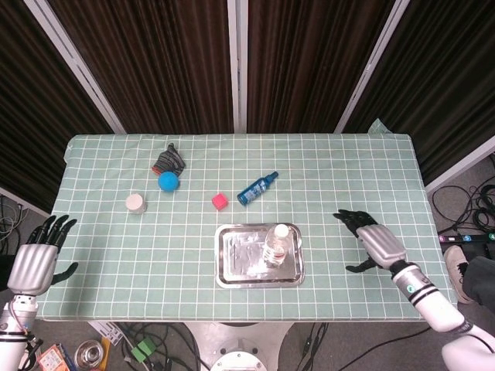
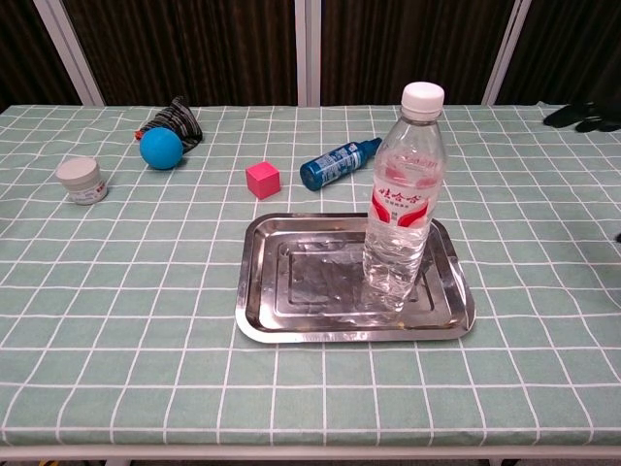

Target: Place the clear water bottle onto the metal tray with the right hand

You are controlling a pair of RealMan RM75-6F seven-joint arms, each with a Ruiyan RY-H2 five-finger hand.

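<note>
Chest view: right hand cut off by the right edge, only dark fingertips show. Left hand appears in head view only, its arm cropped at the bottom-left corner. Water bottle label text too small to read.

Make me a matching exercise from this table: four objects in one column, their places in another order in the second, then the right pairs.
Objects:
1. clear water bottle
2. pink cube
3. white jar
4. blue ball

Places:
A. near the table's left edge
B. upright on the metal tray
C. beside the striped cloth
D. left of the lying blue bottle

Pairs: 1-B, 2-D, 3-A, 4-C
</note>
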